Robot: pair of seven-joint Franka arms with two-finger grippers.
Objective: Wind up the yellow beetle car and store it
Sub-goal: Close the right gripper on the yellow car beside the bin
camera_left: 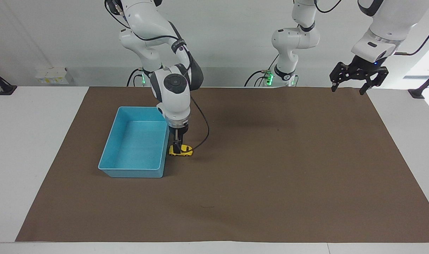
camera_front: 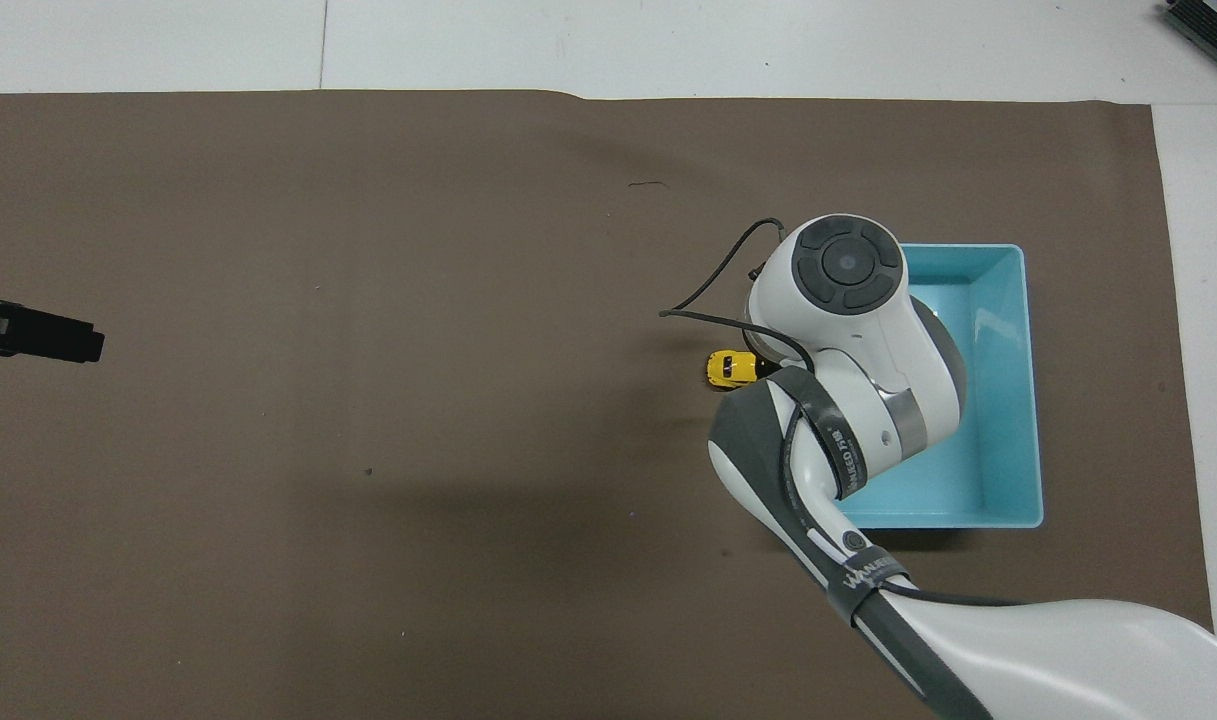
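Note:
The yellow beetle car stands on the brown mat right beside the blue bin, on the side toward the left arm's end of the table. My right gripper points straight down and is above the car's roof at the end next to the bin. In the overhead view the right arm covers part of the car and part of the bin, and hides the right gripper. My left gripper is open and empty, held high over the mat's edge at the left arm's end; it also shows in the overhead view.
The brown mat covers most of the white table. The blue bin holds nothing. A black cable hangs from the right arm's wrist down beside the car.

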